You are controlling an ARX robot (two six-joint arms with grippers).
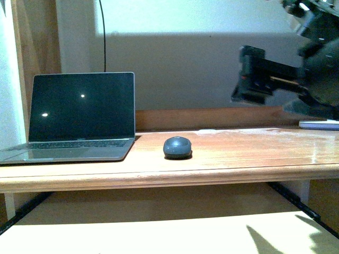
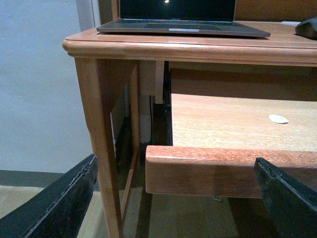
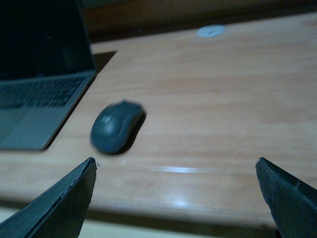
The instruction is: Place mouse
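Right wrist view is showing the small dark grey rounded mouse [image 3: 116, 128] lying free on the wooden table [image 3: 223, 99] ahead of the released, empty right gripper [image 3: 174, 161], so placing is seemingly finishing, calling next for a clear withdrawal.

You have the mouse [image 1: 177, 147] on the desk [image 1: 238, 154], just right of the laptop [image 1: 79, 119]; a disc [image 2: 278, 118] lies on the pull-out shelf [image 2: 223, 124] below.

Wooden surface [image 1: 238, 153]: open laptop [image 1: 79, 116] at left; mouse [image 1: 177, 147] just right of it, not touching; small white disc [image 3: 210, 30] near back edge; flat pale object [image 1: 319, 125] far right.
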